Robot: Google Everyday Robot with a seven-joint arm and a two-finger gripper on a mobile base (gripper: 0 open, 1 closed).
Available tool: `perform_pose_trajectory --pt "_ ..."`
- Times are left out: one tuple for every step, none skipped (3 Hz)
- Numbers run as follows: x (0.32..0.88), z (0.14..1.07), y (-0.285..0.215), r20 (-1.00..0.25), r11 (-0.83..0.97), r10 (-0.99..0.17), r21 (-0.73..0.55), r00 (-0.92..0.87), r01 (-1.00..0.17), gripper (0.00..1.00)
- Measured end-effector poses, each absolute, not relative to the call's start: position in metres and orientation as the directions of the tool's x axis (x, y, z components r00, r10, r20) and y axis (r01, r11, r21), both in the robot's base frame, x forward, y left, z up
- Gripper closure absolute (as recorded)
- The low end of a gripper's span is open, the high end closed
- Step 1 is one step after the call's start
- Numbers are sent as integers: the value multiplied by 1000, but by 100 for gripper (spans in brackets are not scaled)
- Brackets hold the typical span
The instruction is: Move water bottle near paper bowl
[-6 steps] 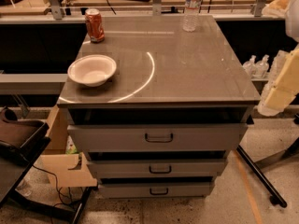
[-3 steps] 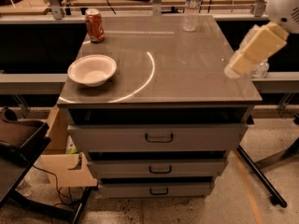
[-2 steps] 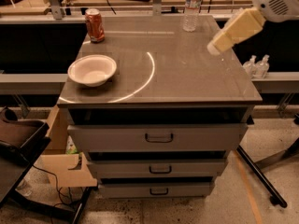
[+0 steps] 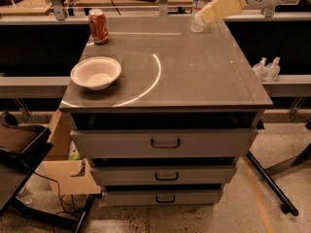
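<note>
The water bottle point(image 4: 198, 13), clear plastic, stands upright at the far edge of the grey cabinet top point(image 4: 194, 76), right of centre; its upper part is partly hidden by the arm. The paper bowl point(image 4: 95, 73), white and shallow, sits near the top's left edge. My gripper point(image 4: 208, 14), a cream-coloured piece on a white arm, reaches in from the upper right and is high above the top, only overlapping the bottle in the view.
An orange-red soda can point(image 4: 98, 26) stands at the far left corner of the top. Two small clear pump bottles point(image 4: 266, 68) sit on a lower shelf to the right. The cabinet has drawers point(image 4: 165, 143) in front. A cardboard piece point(image 4: 68, 171) lies at lower left.
The arm has swung from the right side of the cabinet up and leftward, and the gripper now overlaps the water bottle in the view, high above the top. The bottle, bowl and can have not moved.
</note>
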State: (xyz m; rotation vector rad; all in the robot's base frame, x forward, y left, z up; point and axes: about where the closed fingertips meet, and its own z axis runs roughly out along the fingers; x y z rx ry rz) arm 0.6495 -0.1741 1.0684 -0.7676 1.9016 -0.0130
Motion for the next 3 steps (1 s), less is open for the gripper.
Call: perform_pose_trajectory --pt "665 1063 -160 -870 835 -415 -247 -268 -491 0" --pt "665 1063 -160 -870 835 -415 -247 -268 -491 0" --pt "665 1060 -153 -867 842 -418 -259 -270 -472 0"
